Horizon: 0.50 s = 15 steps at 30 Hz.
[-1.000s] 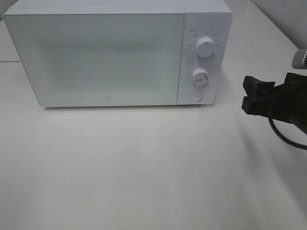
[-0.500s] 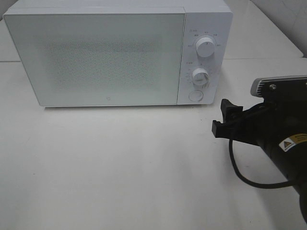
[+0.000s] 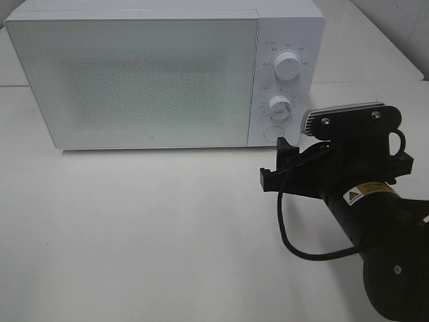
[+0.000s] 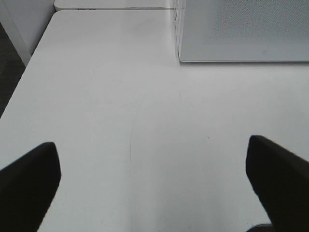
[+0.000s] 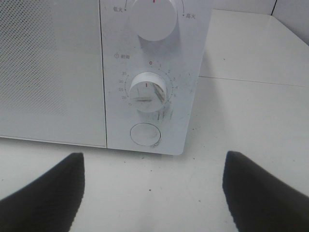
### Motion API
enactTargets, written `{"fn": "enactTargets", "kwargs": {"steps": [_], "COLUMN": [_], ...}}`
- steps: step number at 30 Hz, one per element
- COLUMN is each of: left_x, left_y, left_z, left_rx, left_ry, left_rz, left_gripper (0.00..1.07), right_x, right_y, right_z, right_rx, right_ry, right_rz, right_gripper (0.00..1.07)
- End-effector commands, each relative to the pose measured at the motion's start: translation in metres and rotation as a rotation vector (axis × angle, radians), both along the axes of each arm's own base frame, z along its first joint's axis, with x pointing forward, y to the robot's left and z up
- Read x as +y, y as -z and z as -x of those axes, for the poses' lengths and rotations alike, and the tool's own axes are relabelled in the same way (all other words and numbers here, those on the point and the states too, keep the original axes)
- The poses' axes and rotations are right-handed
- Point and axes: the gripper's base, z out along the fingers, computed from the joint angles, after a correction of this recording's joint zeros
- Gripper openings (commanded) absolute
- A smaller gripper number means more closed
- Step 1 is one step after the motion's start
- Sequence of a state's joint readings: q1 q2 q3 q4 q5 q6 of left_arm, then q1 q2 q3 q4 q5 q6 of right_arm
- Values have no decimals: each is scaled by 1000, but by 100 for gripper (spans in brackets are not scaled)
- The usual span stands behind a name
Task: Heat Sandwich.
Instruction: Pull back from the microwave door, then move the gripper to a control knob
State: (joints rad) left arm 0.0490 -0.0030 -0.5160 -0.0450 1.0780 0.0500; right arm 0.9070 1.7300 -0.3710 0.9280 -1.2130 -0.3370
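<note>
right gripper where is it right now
In the exterior high view the right gripper sits right of centre, just in front of the microwave, facing its round button under the lower knob.

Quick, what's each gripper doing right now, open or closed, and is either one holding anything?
Left gripper: open, holding nothing.
Right gripper: open, holding nothing.

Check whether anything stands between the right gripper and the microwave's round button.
Nothing visible does. The open right gripper faces the round button under the lower dial, with only table surface between them. The microwave door is shut, and no sandwich is in view.
</note>
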Motion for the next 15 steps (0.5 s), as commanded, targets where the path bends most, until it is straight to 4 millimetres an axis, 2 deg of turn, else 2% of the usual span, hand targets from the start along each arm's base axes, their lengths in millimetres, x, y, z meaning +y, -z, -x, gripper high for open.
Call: {"fn": "enactTargets", "kwargs": {"steps": [1, 15], "left_x": [-1, -1], "left_y": [-1, -1], "left_z": [3, 3], "left_rx": [-32, -32], "left_ry": [4, 4], "left_rz": [6, 6], "left_gripper": [100, 100], "right_x": [1, 0], "right_y": [-5, -11], "right_z": [-2, -3], "right_rx": [-48, -104], "right_ry": [5, 27], "right_rz": [0, -33], "right_gripper": [77, 76]}}
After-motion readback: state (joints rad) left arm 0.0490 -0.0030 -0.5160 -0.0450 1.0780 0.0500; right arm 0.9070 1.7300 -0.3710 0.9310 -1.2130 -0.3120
